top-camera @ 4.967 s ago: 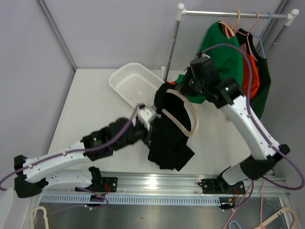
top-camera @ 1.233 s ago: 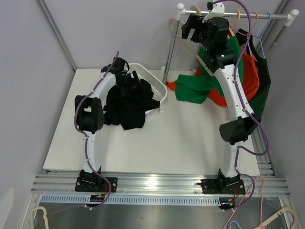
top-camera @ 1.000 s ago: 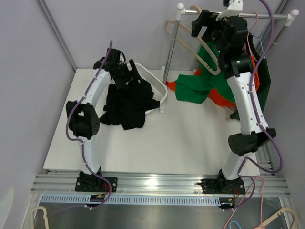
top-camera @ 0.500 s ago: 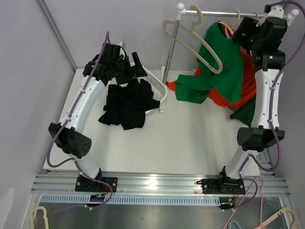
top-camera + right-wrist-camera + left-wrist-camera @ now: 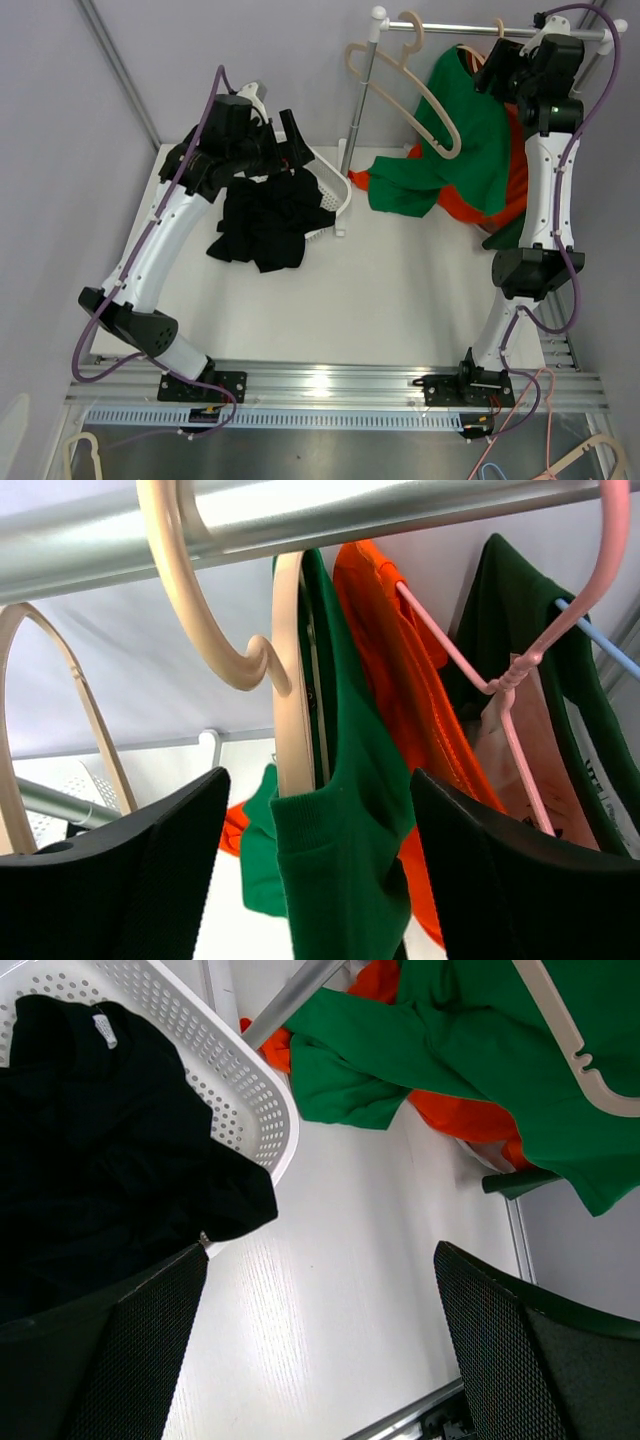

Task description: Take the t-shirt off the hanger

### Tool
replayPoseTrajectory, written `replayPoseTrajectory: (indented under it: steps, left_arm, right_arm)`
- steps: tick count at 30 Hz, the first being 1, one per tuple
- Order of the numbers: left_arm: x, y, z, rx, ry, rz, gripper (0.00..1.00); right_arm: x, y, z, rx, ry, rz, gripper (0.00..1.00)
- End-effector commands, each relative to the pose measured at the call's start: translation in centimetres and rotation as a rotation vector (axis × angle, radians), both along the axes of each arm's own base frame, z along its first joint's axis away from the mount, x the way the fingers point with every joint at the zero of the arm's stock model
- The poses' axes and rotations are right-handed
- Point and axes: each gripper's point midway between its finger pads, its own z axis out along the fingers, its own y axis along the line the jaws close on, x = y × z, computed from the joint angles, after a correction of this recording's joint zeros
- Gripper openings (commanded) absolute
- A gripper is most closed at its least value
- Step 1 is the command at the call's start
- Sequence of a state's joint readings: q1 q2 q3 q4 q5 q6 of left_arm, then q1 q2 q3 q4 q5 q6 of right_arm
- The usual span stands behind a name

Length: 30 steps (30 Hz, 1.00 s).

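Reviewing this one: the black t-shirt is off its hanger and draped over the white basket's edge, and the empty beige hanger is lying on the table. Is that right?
Not quite. The black t-shirt does drape over the white basket, but the empty beige hanger hangs from the rail instead of lying down, as the top external view shows.

Pale grey walls (image 5: 60,100), white table (image 5: 400,300) (faint wood grain), metal clothes rail (image 5: 450,27) behind
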<state>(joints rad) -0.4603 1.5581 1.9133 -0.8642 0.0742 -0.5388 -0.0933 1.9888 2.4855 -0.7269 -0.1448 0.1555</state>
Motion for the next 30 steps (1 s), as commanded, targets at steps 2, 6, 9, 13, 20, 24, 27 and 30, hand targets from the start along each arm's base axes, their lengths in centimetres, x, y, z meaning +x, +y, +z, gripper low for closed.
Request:
replayPoseTrajectory:
  steps: [2, 6, 9, 13, 20, 24, 27, 30]
  left_arm:
    - [-0.3, -0.6, 0.8, 0.028, -0.052, -0.012, 1.0]
    - [-0.7, -1.2, 0.7, 0.041, -0.06, -0.022, 0.99]
    - [-1.0, -1.8, 0.6, 0.045, -0.058, -0.037, 1.0]
    - [-1.0, -2.3, 0.0, 0.054, -0.045, -0.049, 0.99]
    - [-1.3, -2.0, 0.1, 0.072, -0.054, -0.038, 1.0]
    - [-1.7, -2.1, 0.3, 0.071, -0.059, -0.044, 0.99]
    - [-2.0, -2.2, 0.4, 0.07, -0.06, -0.051, 0.99]
    - [-2.3, -2.2, 0.1, 0.073, -0.061, -0.057, 1.0]
  right_arm:
    - [-1.5, 0.2, 1.6, -0.001, -0.012, -0.009, 0.8]
    - [-2.9, 0.7, 1.4, -0.032, -0.024, -0.025, 0.77]
    - [-2.9, 0.8, 1.0, -0.032, -0.005, -0.012, 0.71]
    - [-1.9, 1.3, 0.6, -0.021, 0.013, 0.01, 0.69]
    - [-4.7, 2.7, 0.6, -0.04, 0.058, -0.029, 0.73]
    - [-7.7, 4.4, -0.3, -0.077, 0.099, -0.065, 0.75]
    - [-9.5, 5.3, -1.1, -0.092, 0.108, -0.085, 0.76]
    - [-11.1, 5.1, -1.9, -0.099, 0.119, -0.123, 0.77]
